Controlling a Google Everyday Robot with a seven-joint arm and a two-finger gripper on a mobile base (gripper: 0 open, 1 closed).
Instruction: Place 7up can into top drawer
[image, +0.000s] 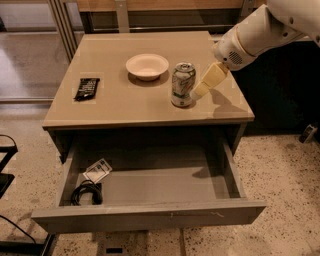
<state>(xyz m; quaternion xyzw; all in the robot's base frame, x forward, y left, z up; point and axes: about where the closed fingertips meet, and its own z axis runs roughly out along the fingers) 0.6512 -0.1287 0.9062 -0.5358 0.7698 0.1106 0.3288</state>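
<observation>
The 7up can (182, 85) stands upright on the tan table (125, 107), right of centre, just right of the white bowl. My gripper (199, 91) reaches in from the upper right and its tip is right beside the can's right side, at about half the can's height. The can rests on the table. The top drawer (150, 215) below the tabletop is pulled wide open, its grey floor mostly bare on the right.
A white bowl (147, 66) sits behind and left of the can. A black remote-like object (87, 88) lies at the table's left. In the drawer's left corner lie a black cable (86, 192) and a small packet (98, 170).
</observation>
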